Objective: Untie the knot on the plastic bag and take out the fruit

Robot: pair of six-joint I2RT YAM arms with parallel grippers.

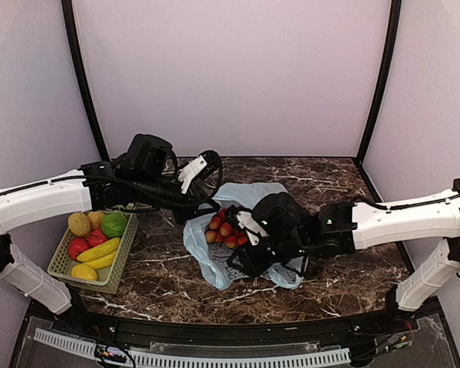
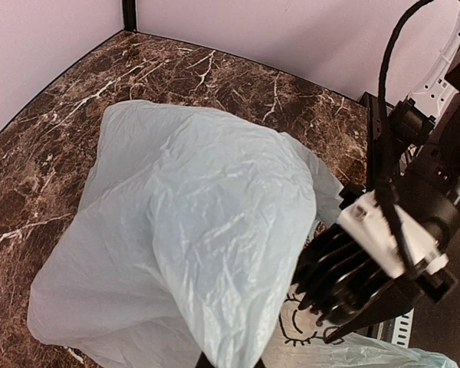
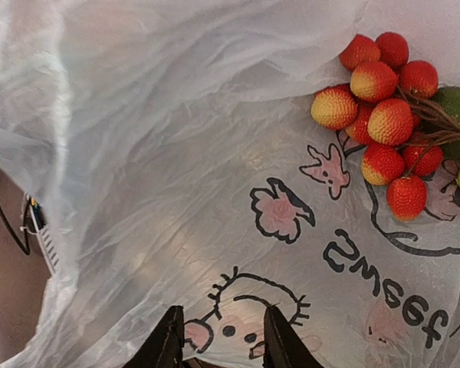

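- Plastic bag (image 1: 208, 259): lies at the middle of the table, between the two arms. The film is pale blue-green and crinkled, and its lower sheet has a dark cartoon print with lettering.
- Fruit (image 3: 379, 115): a cluster of small red-orange fruits on brown stems. It rests uncovered on the bag's printed sheet.
- Green fruit (image 3: 456, 107): touches the cluster at the right edge of the right wrist view and is only partly in frame.
- Left gripper (image 1: 200, 208): closed tight on the bag's upper sheet. The sheet hangs from it like a tent, just beside the fruit.
- Right gripper (image 3: 222, 326): jaws partway apart with a narrow gap, tips down at the printed sheet. Film shows between them; I cannot tell whether they pinch it.
- Basket (image 1: 119, 268): at the left side of the table, well apart from the bag. It holds bananas, red apples and a green fruit.
- Table (image 1: 330, 188): dark marble with white veins.
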